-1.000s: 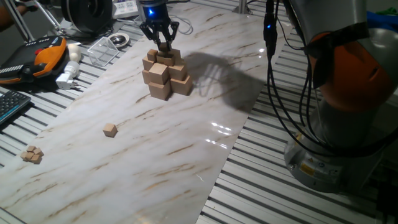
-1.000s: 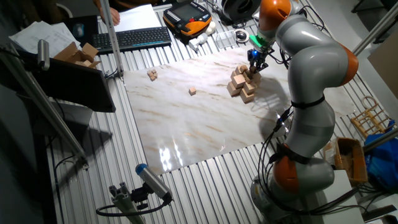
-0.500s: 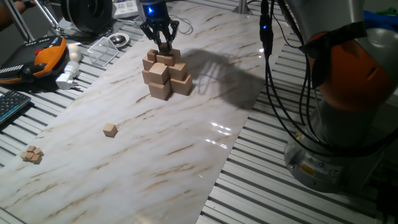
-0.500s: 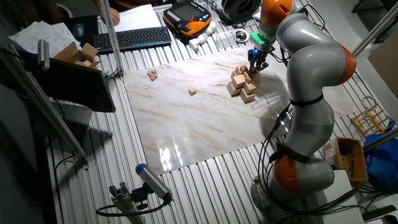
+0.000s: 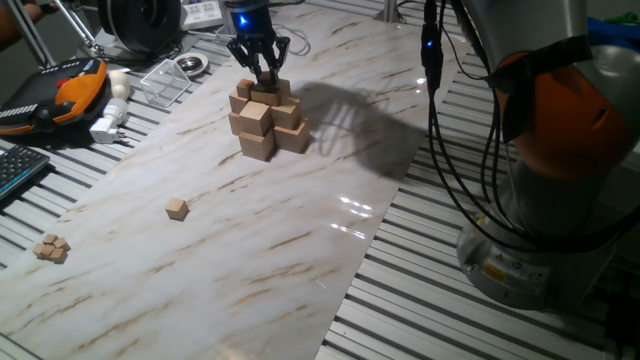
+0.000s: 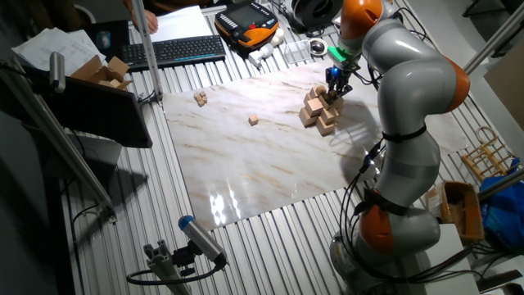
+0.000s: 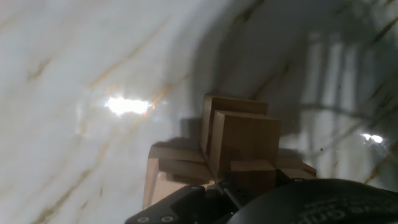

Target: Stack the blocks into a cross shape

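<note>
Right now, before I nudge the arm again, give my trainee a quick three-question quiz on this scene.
1. True or false: the gripper is at the top of the cross shape.
2. How many loose blocks lie alone mid-table, away from the stack? A) none B) one C) four
3. Fill in: a small pile of blocks lies near the table's ____ from the stack.

Key: 1 true. 2 B, the single block. 3 far corner.

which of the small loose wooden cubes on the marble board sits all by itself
The single small light-tan wooden cube mid-board. The other loose small cubes huddle together near the board's edge, and the rest belong to the stacked cluster under the gripper.
</note>
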